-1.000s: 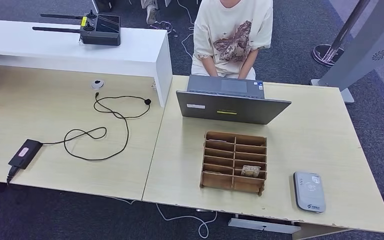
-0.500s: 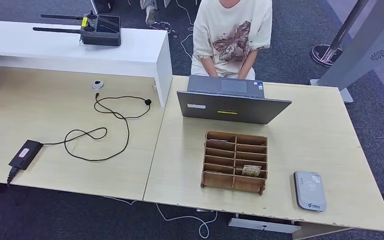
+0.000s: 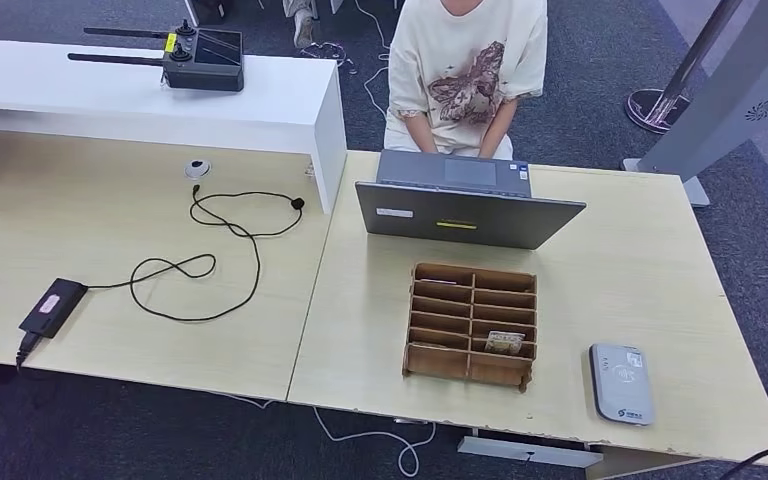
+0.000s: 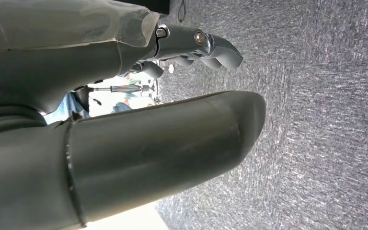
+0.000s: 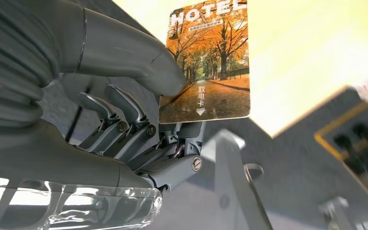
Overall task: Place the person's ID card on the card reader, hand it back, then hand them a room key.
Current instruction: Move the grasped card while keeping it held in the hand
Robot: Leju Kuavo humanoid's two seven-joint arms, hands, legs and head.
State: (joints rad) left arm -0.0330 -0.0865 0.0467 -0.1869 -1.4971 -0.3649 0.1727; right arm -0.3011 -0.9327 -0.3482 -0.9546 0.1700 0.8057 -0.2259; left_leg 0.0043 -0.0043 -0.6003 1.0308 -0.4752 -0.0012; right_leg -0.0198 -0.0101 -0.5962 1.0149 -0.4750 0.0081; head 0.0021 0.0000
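Now I have the room key pinched in my right hand, with the person across the desk from me.
From the head view, the person point(image 3: 465, 75) sits beyond the laptop point(image 3: 470, 212); the card reader point(image 3: 620, 382) lies bare at the near right. At the left wrist, my left hand point(image 4: 139, 143) hangs over carpet, holding nothing, fingers loosely curled. At the right wrist, my right hand point(image 5: 124, 110) pinches the room key point(image 5: 206, 67) between thumb and fingers, its long axis running out past the fingertips.
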